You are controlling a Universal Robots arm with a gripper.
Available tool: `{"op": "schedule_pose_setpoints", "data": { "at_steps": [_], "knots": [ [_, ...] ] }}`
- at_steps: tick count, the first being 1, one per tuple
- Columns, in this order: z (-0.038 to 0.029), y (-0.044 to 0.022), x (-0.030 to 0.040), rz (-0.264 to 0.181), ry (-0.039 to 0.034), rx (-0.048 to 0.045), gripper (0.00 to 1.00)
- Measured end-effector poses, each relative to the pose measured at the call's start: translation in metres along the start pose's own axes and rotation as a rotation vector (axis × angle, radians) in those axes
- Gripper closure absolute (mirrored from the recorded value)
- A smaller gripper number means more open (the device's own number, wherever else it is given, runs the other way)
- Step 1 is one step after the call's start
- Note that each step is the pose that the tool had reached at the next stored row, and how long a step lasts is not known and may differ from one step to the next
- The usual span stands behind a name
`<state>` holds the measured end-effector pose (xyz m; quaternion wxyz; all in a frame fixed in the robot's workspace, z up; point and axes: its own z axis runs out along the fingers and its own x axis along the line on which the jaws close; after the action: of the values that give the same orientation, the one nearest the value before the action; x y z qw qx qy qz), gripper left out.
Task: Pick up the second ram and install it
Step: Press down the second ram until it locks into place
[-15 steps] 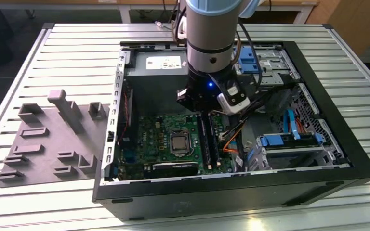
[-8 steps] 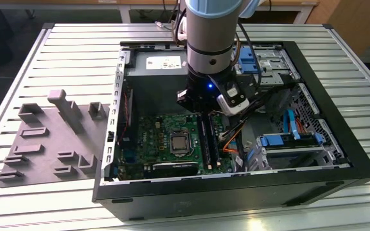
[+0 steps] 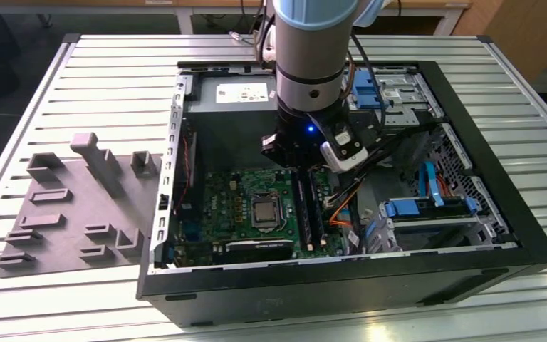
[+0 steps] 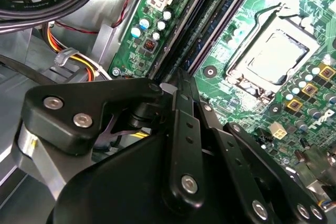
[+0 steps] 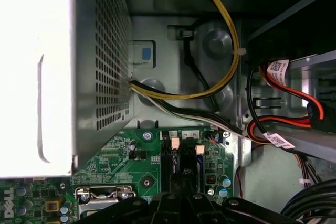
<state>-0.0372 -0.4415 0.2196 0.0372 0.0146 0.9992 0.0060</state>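
My gripper [image 3: 298,165] is low inside the open computer case, over the green motherboard [image 3: 245,192]. Its black fingers are shut together at the end of the long memory slots nearest the grey power supply [image 3: 231,92]. In the second wrist view the gripper [image 4: 177,80] meets the top edge of the second ram [image 4: 220,22], a dark blue-black stick standing in a slot beside the processor socket [image 4: 273,56]. From the exterior view the ram [image 3: 301,203] runs toward the case's near side. The first wrist view has the gripper [image 5: 181,184] between two white slot clips [image 5: 175,142].
The grey plastic holder tray [image 3: 65,214] lies on the slatted table at the exterior view's left, outside the case. Yellow and black cables [image 5: 210,87] cross near the power supply [image 5: 58,66]. Blue drive brackets [image 3: 426,206] and orange cables crowd the case's right side.
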Motion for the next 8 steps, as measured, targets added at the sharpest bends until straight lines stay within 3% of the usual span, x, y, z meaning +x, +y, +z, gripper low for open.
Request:
{"op": "schedule_pose_setpoints", "data": {
  "at_steps": [8],
  "knots": [
    [0.0023,0.0,0.0002,0.0,0.0,-0.0002,0.89]
  ]
}}
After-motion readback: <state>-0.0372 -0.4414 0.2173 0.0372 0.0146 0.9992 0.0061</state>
